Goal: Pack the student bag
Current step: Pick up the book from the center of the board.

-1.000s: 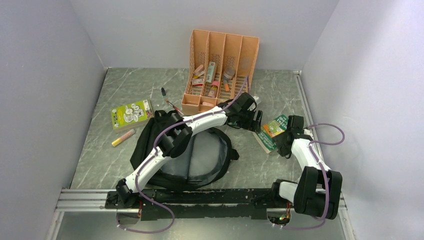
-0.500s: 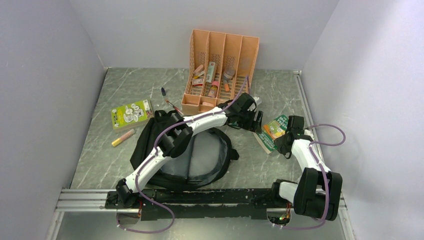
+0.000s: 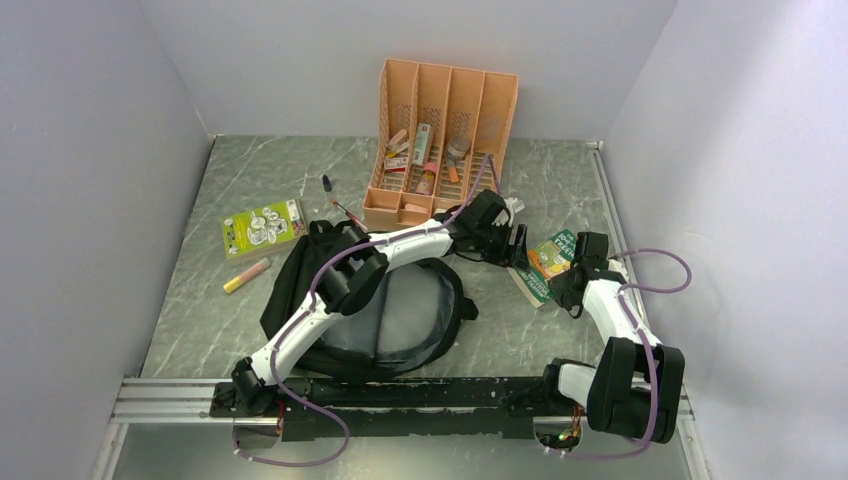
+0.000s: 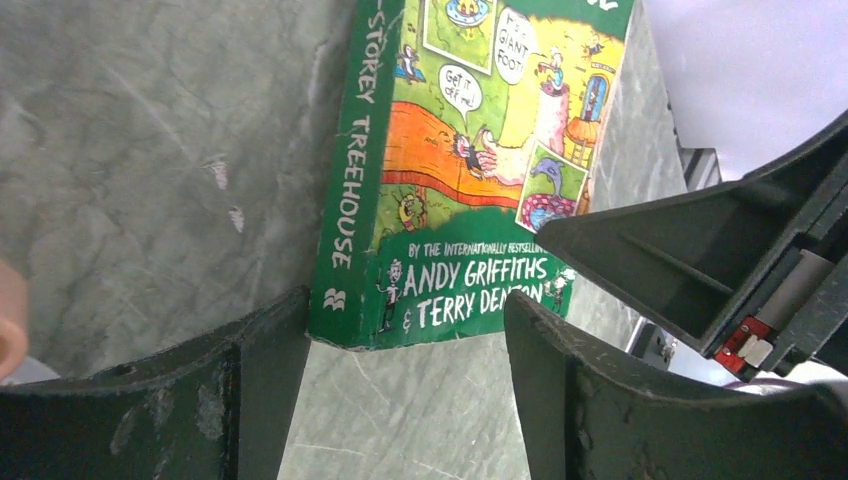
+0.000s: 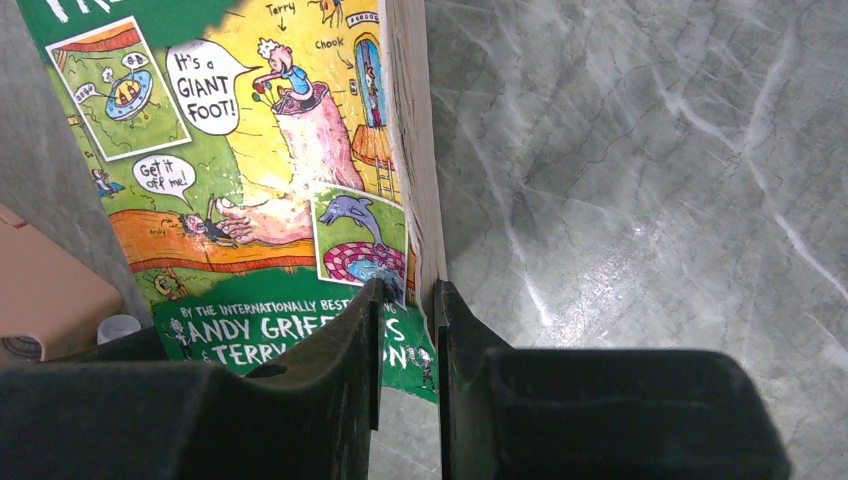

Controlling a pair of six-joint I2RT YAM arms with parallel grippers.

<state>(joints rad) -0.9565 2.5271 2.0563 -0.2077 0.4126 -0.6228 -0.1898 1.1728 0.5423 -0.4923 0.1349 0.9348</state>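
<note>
The student bag (image 3: 400,310) lies open on the table's near middle, grey lining up, under my left arm. A green paperback book (image 3: 543,262) lies to its right, one long edge raised. My right gripper (image 3: 566,276) is shut on that page edge of the book (image 5: 250,180), its jaws (image 5: 410,290) pinching the lower corner. My left gripper (image 3: 512,246) is open just beside the book's spine; in the left wrist view the book's (image 4: 470,150) bottom spine corner sits between the fingertips of this gripper (image 4: 405,312), touching the left one.
An orange file organiser (image 3: 440,130) with small items stands at the back. Another green book (image 3: 263,228), a yellow-pink marker (image 3: 246,275) and a brush (image 3: 335,200) lie left of the bag. Walls close off both sides.
My right gripper has closed onto the book's page edge. The left gripper has drifted slightly right along the book and narrowed a little.
</note>
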